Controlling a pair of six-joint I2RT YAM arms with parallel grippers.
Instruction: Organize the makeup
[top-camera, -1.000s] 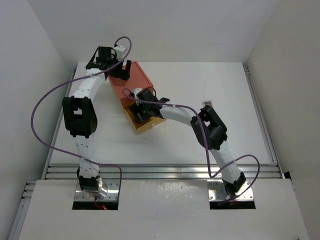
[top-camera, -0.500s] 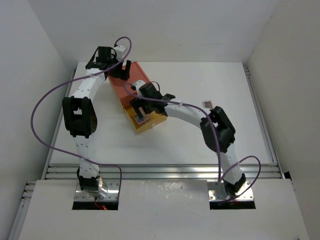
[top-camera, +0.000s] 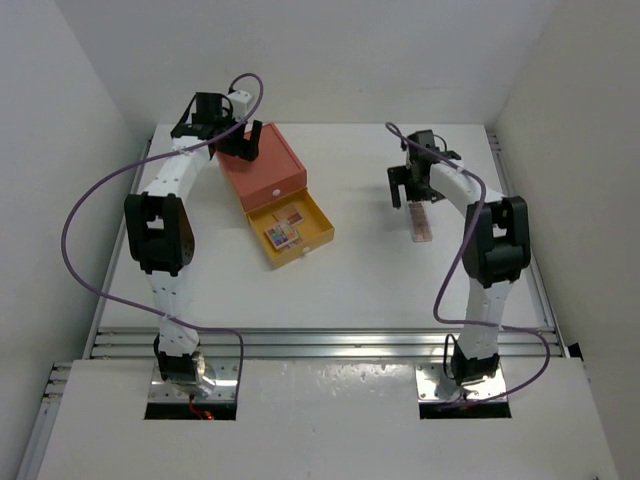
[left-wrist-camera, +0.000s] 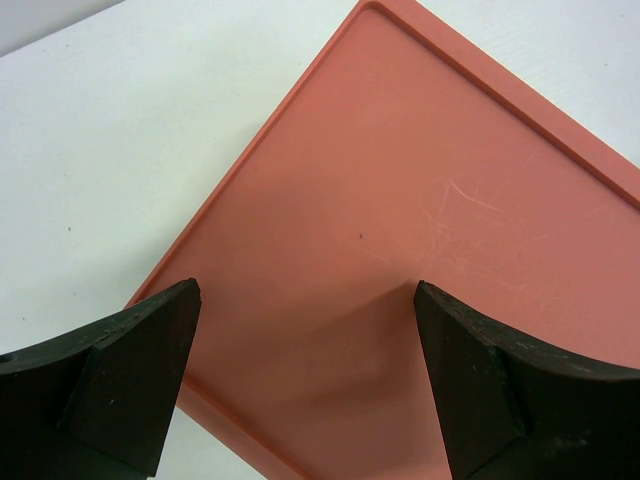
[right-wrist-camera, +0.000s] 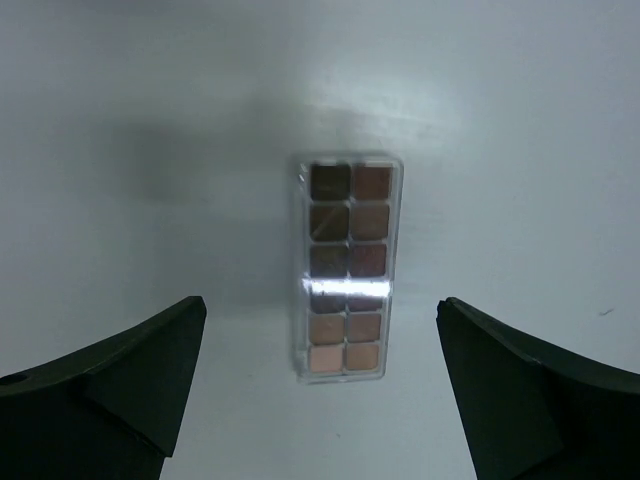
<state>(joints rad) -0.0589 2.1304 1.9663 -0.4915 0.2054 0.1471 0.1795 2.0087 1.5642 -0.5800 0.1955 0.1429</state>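
over brown palette, right gripper gaping wide, empty; left gripper wide, empty, above orange box.

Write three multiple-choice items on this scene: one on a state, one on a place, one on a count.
1. The yellow drawer of the orange-red plastic box is: A pulled out; B shut; C lying apart.
2. The long clear palette of brown and pink squares lies: A in the drawer; B on the box; C on the white table, beneath the open right gripper.
3. Its squares run in: A one column; B two columns; C four columns.
Key: 1 A, the top view shows its inside, holding small palettes; 2 C, the right wrist view frames it between the fingers; 3 B, two side by side.
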